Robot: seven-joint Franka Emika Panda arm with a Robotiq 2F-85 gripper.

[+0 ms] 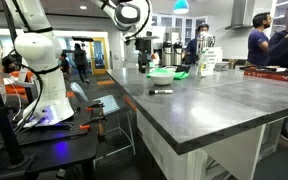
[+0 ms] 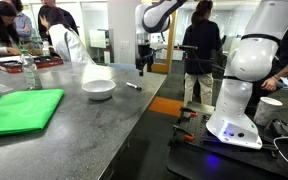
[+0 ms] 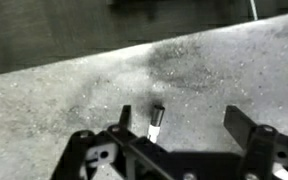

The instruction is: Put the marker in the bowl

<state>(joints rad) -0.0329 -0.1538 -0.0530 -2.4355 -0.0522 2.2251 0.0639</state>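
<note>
In an exterior view we see the hand (image 1: 144,52) hanging in the air above the grey counter (image 1: 219,110), clear of everything on it. The marker (image 1: 162,91) lies flat on the counter below the hand, untouched. In the exterior view from the opposite end, the marker again sits under the hand and a little off to one side, and the bowl (image 2: 98,90) stands on the counter further out on that same side, apart from the marker. In the wrist view the two fingers (image 3: 239,125) stand wide apart with nothing between them but air, so we read the hand as released and empty. The marker shows between them, nearer one finger than the other. Its long axis runs nearly up and down the picture, its lighter end toward the hand, so it lies across the line joining the fingers. We judge that this suits a pinch across its thin body. The coming move looks like a descent with a large shift along the marker toward its lighter end.
</note>
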